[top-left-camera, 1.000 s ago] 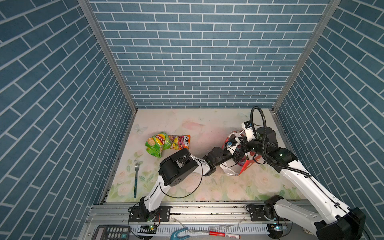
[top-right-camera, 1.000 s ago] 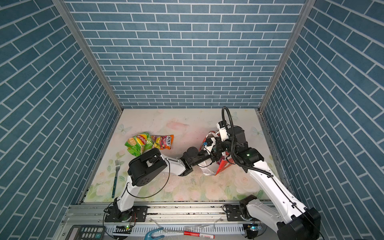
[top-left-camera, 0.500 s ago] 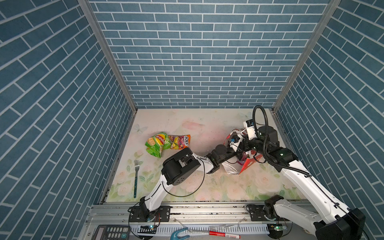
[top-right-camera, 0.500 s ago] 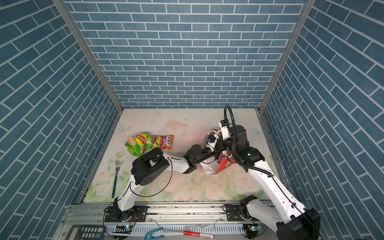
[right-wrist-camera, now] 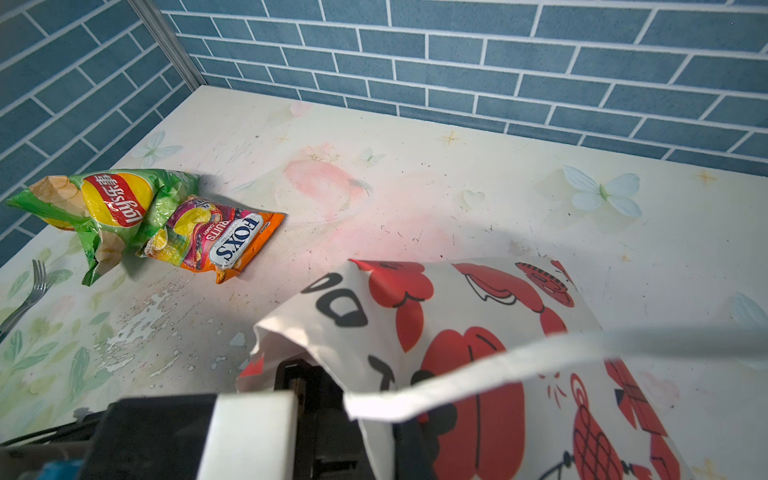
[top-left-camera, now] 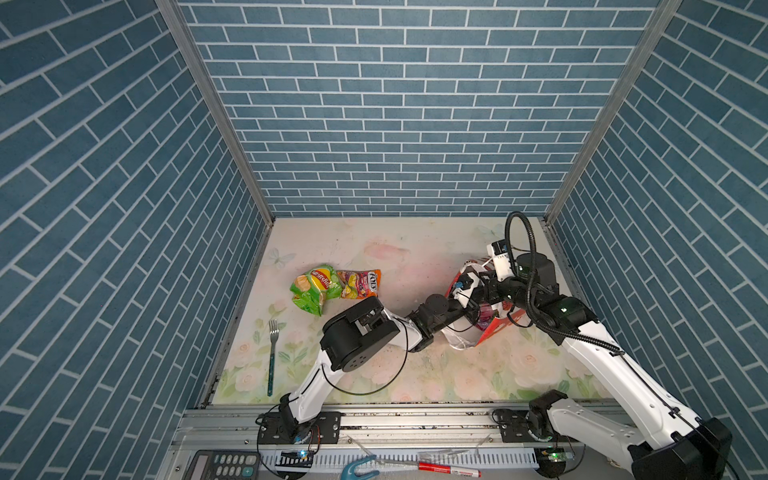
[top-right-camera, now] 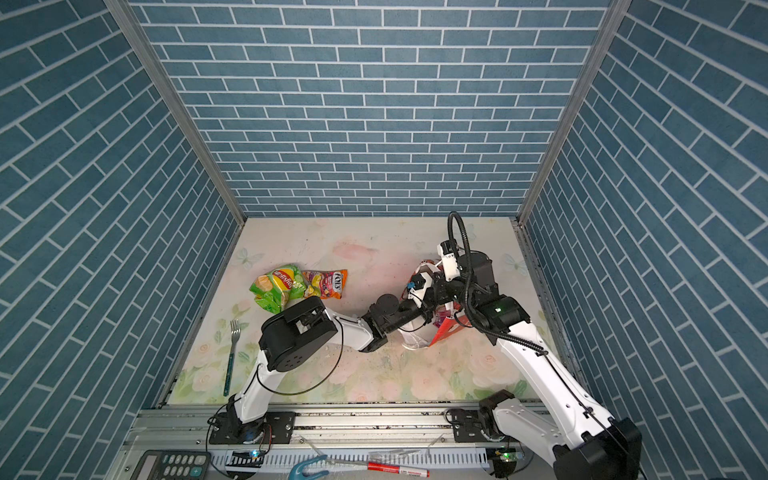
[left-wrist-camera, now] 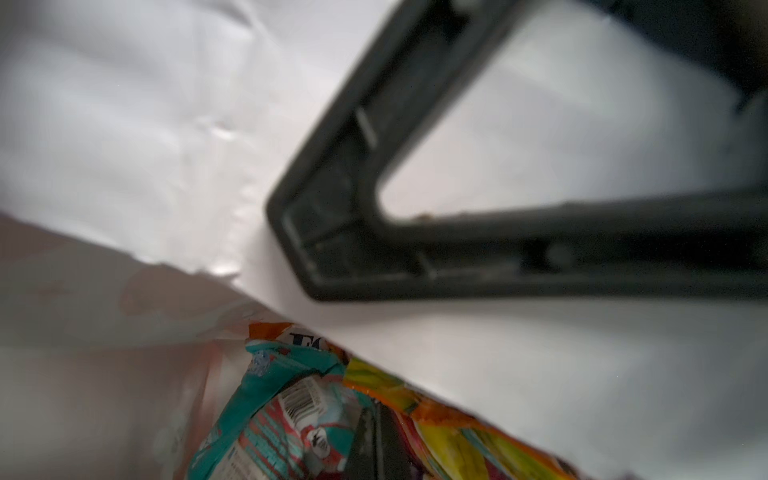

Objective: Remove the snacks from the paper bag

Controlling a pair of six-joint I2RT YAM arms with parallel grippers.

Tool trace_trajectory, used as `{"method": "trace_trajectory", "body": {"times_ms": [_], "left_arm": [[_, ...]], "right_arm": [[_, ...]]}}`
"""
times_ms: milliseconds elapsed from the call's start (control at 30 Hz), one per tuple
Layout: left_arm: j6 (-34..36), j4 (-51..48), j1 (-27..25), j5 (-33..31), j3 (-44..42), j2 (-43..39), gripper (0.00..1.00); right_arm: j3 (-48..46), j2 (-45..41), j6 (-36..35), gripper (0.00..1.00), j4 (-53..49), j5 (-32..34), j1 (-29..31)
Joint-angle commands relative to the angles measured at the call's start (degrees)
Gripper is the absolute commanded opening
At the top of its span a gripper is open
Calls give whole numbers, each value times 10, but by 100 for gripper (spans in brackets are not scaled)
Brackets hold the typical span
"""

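Note:
The paper bag (top-left-camera: 494, 332) (top-right-camera: 444, 332) (right-wrist-camera: 478, 332), white with red prints, lies on its side at the right of the table. My right gripper (right-wrist-camera: 374, 436) is shut on its upper rim. My left gripper (left-wrist-camera: 372, 440) is in the bag's mouth, its fingers shut together above a teal-white packet (left-wrist-camera: 266, 419) and an orange-yellow FOX'S packet (left-wrist-camera: 449, 436). Whether foil is pinched does not show. A pink packet (top-left-camera: 484, 322) peeks from the mouth. Two snacks lie out at the left: a green Lay's bag (top-left-camera: 313, 289) (right-wrist-camera: 104, 203) and an orange FOX'S bag (top-left-camera: 361, 284) (right-wrist-camera: 216, 237).
A fork (top-left-camera: 272, 353) (right-wrist-camera: 25, 299) lies near the left wall. Inside the bag a black open-frame finger (left-wrist-camera: 332, 232) rests on the white paper wall. A calculator (top-left-camera: 224, 463) and a red marker (top-left-camera: 449, 468) sit on the front rail. Brick walls close three sides.
My left arm has stayed in the bag's mouth, and its gripper has shut there. The right arm still holds the rim in about the same place.

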Motion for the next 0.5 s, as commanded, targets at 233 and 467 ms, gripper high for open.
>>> {"method": "trace_trajectory", "body": {"times_ms": [233,467], "left_arm": [[-30,-39,0,39,35,-10,51],[-67,-96,0,39,120,39,57]], "right_arm": [[11,-14,14,0,34,-3,-4],[7,-2,17,0,51,-24,-5]]}}
